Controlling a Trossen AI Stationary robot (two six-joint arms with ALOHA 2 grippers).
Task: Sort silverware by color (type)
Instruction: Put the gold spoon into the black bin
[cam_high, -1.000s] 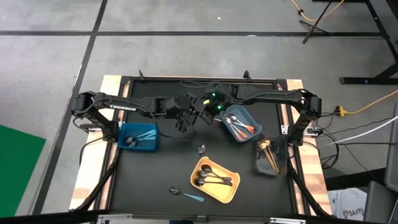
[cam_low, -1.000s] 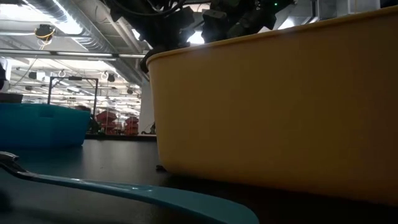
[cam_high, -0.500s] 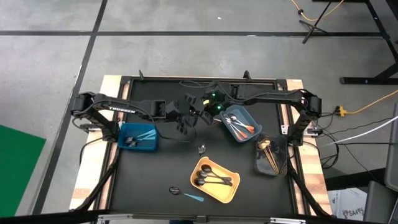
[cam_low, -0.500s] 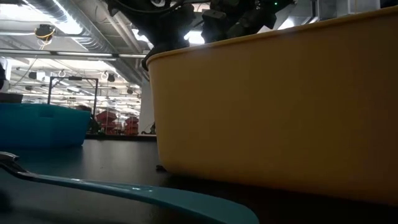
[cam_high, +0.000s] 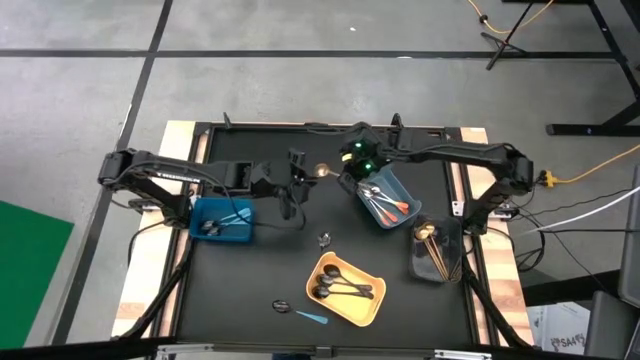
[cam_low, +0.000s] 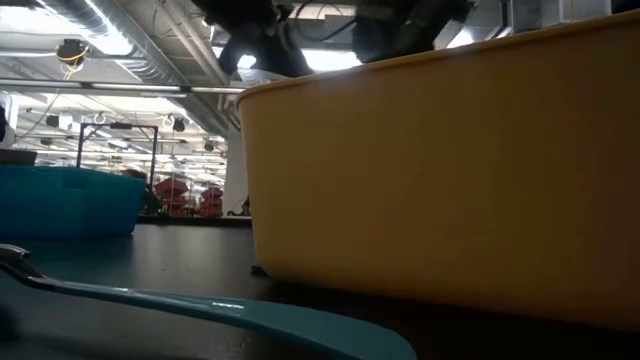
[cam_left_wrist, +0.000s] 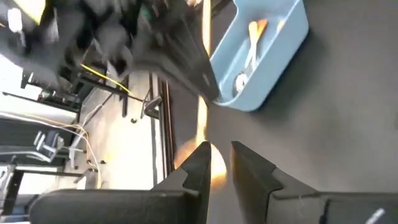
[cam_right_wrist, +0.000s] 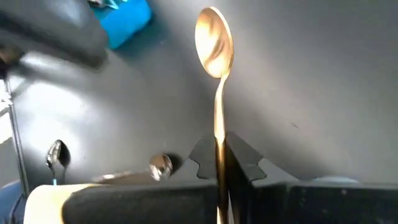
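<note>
Just beside the light-blue bin (cam_high: 385, 198), the right gripper (cam_right_wrist: 219, 163) pinches a light, stiff, slippery-looking gold spoon (cam_right_wrist: 214, 43) by its thin handle, while the left gripper (cam_left_wrist: 219, 163) stands part-open and empty.

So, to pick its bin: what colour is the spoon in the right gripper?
Gold, bowl and handle alike; the spoon shows best in the right wrist view.
</note>
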